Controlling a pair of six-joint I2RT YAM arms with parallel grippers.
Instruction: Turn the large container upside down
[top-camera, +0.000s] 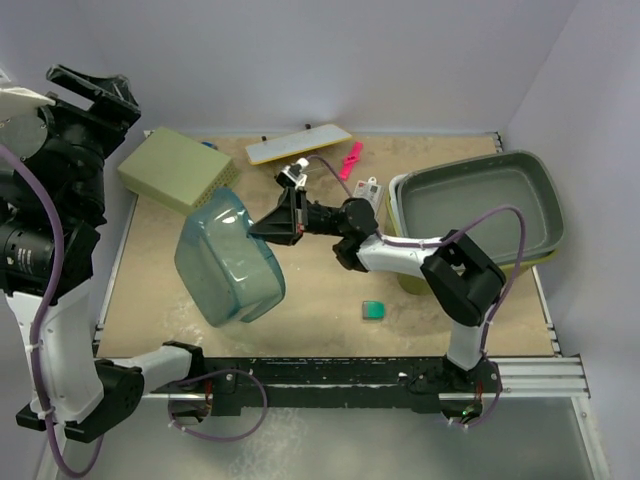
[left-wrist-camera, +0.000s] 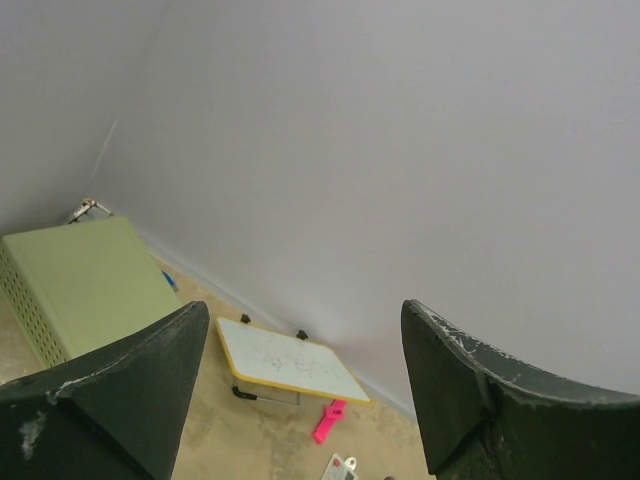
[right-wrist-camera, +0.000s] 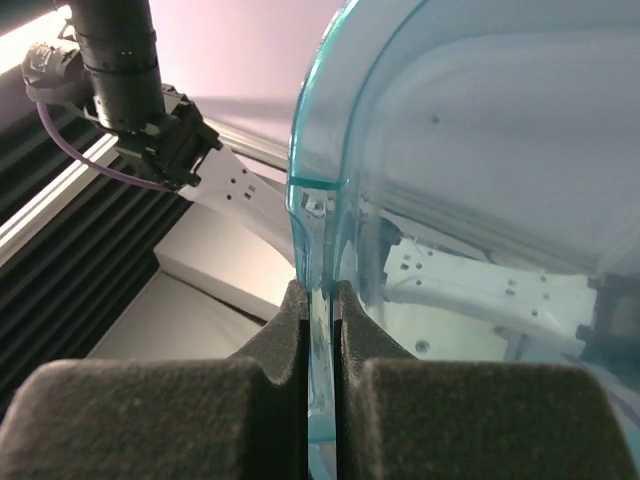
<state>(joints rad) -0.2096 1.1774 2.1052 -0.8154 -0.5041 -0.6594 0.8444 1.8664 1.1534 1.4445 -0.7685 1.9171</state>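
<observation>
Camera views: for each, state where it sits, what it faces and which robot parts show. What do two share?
Top external: above and behind the bases, looking down on the table; both arms show, the right gripper on a blue tub.
Left wrist: on the raised left arm, facing the back wall; the open left gripper shows.
Right wrist: looks along its fingers, shut on the blue tub's rim.
Shared: top and left wrist both show the whiteboard and green basket.

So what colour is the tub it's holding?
The tub in the right pincer is see-through blue-green, clearest in the top view.
</observation>
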